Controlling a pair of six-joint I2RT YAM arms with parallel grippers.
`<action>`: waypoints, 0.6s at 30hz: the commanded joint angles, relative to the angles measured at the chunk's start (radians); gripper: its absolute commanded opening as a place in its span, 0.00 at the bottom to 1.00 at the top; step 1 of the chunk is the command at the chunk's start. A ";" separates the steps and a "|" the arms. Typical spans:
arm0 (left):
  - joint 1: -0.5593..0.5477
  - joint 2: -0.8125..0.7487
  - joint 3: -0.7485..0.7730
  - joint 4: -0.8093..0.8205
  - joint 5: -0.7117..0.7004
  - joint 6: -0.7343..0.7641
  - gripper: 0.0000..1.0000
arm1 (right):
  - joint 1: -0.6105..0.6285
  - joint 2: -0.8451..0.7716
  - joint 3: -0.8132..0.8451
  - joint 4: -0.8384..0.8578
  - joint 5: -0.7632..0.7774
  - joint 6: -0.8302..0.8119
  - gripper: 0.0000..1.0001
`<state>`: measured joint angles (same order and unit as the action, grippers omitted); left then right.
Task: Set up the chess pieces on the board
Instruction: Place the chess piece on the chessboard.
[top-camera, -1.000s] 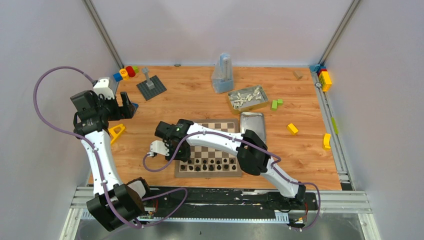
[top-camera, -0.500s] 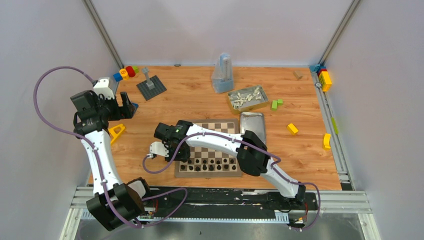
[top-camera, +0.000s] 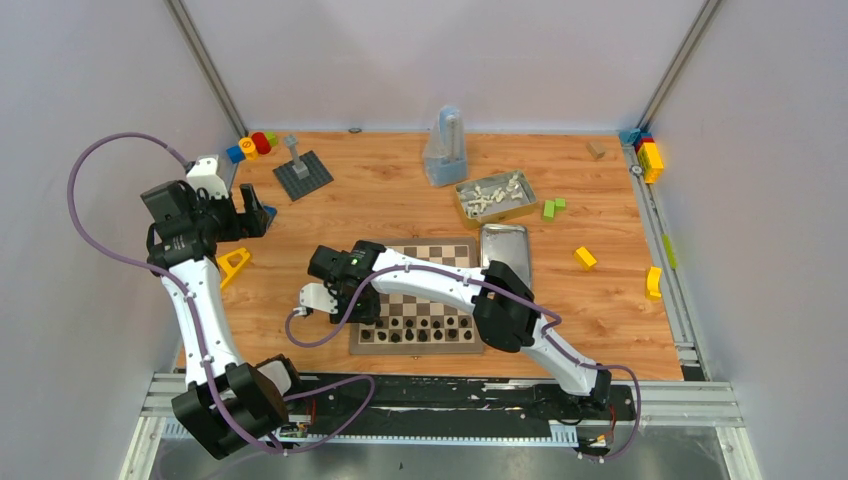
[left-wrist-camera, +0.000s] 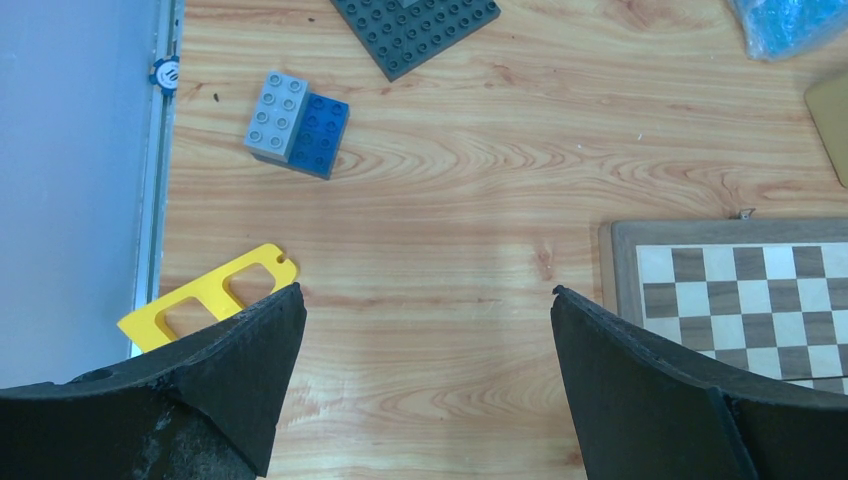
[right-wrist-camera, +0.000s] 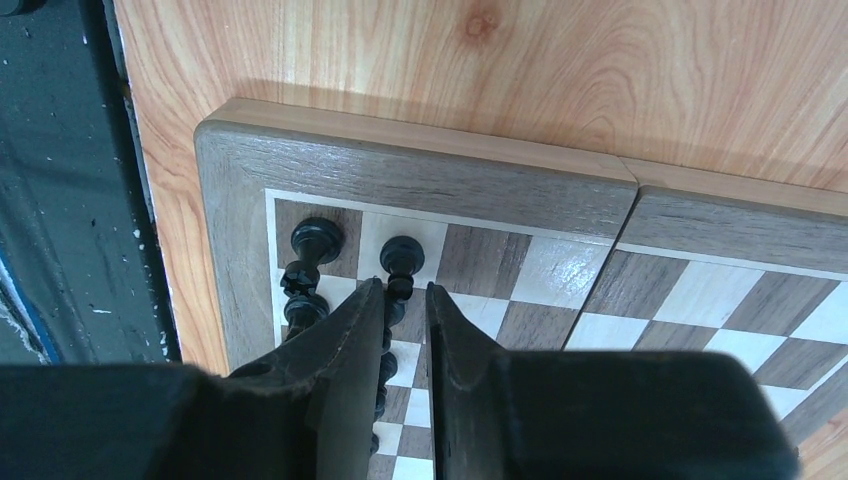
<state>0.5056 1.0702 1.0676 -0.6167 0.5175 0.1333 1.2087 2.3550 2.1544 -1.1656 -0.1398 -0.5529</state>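
The board (top-camera: 430, 251) lies at the table's front centre. Black chess pieces (top-camera: 420, 328) stand in its two near rows. The white chess pieces (top-camera: 495, 195) lie in an open metal tin behind the board. My right gripper (top-camera: 366, 305) hangs over the board's near left corner. In the right wrist view the right gripper (right-wrist-camera: 405, 290) is nearly closed around a black pawn (right-wrist-camera: 401, 262) that stands on the board (right-wrist-camera: 420, 175) next to a corner rook (right-wrist-camera: 315, 240). My left gripper (left-wrist-camera: 428, 300) is open and empty above bare wood left of the board (left-wrist-camera: 740, 280).
A tin lid (top-camera: 505, 250) lies right of the board. A grey studded plate (top-camera: 303, 172), a yellow flat piece (left-wrist-camera: 210, 295) and a grey-blue block (left-wrist-camera: 298, 125) lie at the left. A plastic bag (top-camera: 445, 150) and green and yellow blocks (top-camera: 585, 257) lie behind and right.
Almost nothing differs. My right arm has sunk very slightly over the board's near left corner. The left arm has not moved.
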 joint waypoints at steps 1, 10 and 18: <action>0.014 -0.001 -0.002 0.029 0.000 0.017 1.00 | 0.007 -0.005 0.032 0.021 0.012 -0.001 0.24; 0.014 0.004 -0.006 0.033 -0.007 0.026 1.00 | 0.006 -0.087 0.027 0.021 0.026 0.017 0.35; 0.014 -0.001 -0.006 0.044 -0.004 0.026 1.00 | -0.011 -0.216 0.010 0.020 0.051 0.039 0.44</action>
<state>0.5060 1.0752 1.0599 -0.6094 0.5102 0.1387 1.2079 2.2845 2.1536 -1.1629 -0.1108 -0.5404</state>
